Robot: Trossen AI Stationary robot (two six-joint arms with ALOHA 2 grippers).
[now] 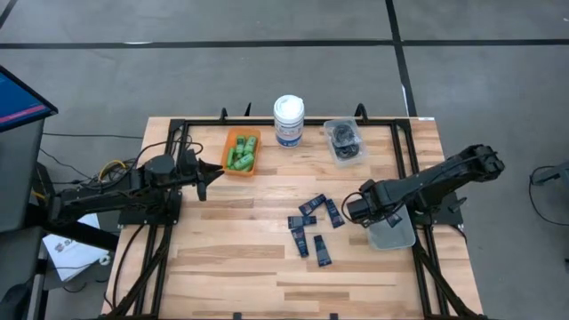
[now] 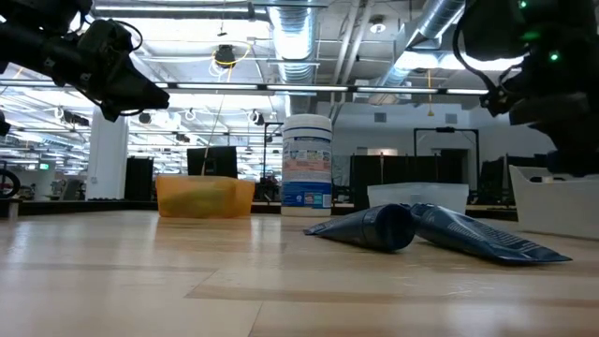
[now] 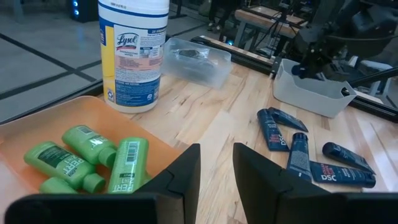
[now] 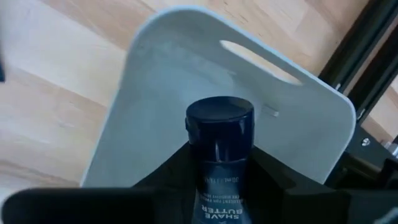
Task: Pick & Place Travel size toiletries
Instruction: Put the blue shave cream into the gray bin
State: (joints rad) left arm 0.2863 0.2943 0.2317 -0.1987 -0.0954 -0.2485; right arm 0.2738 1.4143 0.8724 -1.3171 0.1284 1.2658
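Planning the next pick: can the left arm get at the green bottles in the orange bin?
Probably yes. The left gripper hovers beside the orange bin, fingers slightly apart, and nothing covers the green bottles.

Floor point(image 1: 267, 22): grey concrete, crossed by dark seam lines, one running across behind the desk and two running away from it. Desk point(image 1: 240, 240): light wood planks with a black metal frame along the edges. Dark monitor point(image 1: 13, 98) with a blue and pink edge stands at the left; cables point(image 1: 89, 173) trail on the floor beside it, and white paper point(image 1: 71, 253) lies lower down. Low view: open ceiling with silver ducts point(image 2: 309, 37), pipes and strip lights point(image 2: 56, 94); white column point(image 2: 108, 159); dark screens point(image 2: 211, 161) on far benches.
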